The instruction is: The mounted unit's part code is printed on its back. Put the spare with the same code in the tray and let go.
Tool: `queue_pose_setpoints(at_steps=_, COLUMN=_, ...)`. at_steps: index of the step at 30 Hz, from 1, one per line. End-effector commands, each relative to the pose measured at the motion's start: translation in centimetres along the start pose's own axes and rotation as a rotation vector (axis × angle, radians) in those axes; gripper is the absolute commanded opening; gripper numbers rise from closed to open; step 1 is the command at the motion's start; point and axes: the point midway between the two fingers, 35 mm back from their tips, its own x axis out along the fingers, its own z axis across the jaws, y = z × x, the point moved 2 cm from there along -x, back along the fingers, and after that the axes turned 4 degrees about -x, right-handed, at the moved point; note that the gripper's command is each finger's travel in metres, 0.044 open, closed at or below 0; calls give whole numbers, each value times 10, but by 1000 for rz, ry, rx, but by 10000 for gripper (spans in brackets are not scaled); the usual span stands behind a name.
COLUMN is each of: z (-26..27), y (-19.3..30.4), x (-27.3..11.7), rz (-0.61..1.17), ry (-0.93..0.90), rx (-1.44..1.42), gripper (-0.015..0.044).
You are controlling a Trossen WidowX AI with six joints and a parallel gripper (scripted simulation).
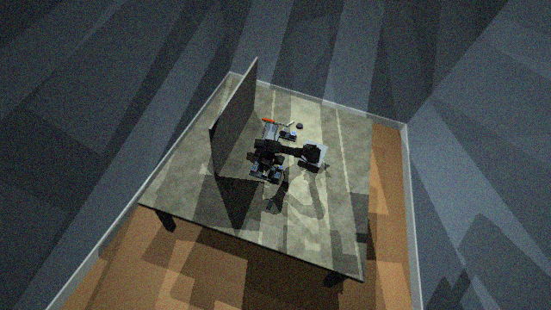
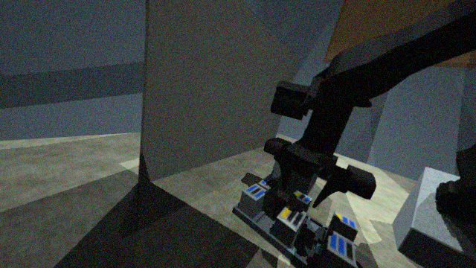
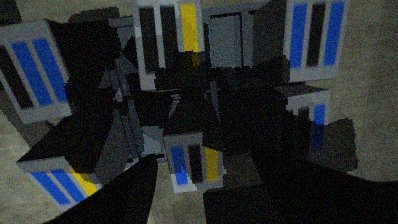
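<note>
Claw (image 2: 294,195), half-open and holding nothing, straddles the blue-black-yellow spare (image 3: 194,162).

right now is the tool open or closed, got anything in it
tool: partly open, holding nothing, low over the spares

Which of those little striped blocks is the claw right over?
The spare block striped blue, black, yellow, between the end effector fingers in the wrist view. Other blocks sit further away, with different stripe orders.
</note>
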Motion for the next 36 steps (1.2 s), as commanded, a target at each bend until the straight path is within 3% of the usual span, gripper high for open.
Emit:
queue_pose_setpoints(at_steps=1, z=3, y=2, x=10, rz=5, ry=-11, rx=10, gripper=300)
queue_pose_setpoints(at_steps=18, z=6, y=1, x=35, rz=-3, ry=-10, rx=11, gripper=300)
queue_pose_setpoints(at_steps=36, z=6, y=1, x=35, rz=-3, ry=-10, rx=11, gripper=300)
